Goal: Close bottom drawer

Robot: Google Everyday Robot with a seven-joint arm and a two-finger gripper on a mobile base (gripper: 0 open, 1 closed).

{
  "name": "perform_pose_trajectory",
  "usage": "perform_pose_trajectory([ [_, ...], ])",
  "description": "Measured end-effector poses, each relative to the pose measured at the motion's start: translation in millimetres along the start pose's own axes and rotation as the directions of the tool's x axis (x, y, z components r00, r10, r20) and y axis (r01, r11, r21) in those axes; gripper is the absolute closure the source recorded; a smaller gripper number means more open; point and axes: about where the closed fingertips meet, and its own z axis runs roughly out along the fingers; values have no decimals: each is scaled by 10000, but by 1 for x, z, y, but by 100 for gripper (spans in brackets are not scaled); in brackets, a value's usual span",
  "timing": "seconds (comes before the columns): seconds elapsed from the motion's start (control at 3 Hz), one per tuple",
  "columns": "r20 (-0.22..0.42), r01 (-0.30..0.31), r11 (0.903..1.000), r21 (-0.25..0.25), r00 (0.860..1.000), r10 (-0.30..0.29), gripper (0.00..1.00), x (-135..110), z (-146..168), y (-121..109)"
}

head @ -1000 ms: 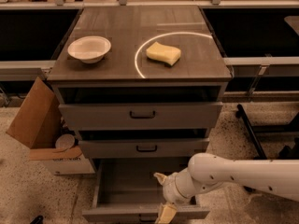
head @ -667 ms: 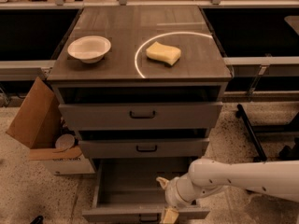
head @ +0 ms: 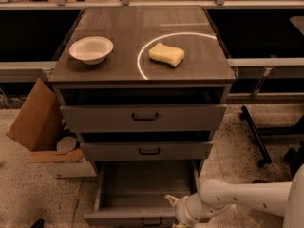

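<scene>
Three grey drawers sit in the cabinet (head: pixel 123 27). You see the bottom drawer (head: pixel 121 218) pulled far out, with its narrow front and black handle (head: pixel 152 221) at the frame's lower edge. Your gripper (head: pixel 178 213) is at that front's right end, mostly cut off, so you cannot tell how open it is.

The white arm (head: pixel 247 198) is stretching in from 4 o'clock toward 6 o'clock, lying nearly level with a slight downward slope. Its ribbed wrist (head: pixel 192 209) is bending down at the end. The gripper (head: pixel 178 221) is hanging at 6 o'clock, pointing down, partly cut off by the view's bottom edge.
</scene>
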Motion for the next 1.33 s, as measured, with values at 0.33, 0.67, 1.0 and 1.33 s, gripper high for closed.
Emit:
perform_pose_trajectory([
  [0.33, 246, -163, 9997, -177, 9996, 167, 27, 26, 21, 3],
  [0.67, 420, -619, 9978, -228, 9971, 628, 50, 52, 34, 2],
  [1.0, 425, -971, 9950, -228, 9943, 980, 73, 73, 46, -1],
  [1.33, 346, -1553, 9878, -116, 9872, 1556, 96, 96, 58, -9],
])
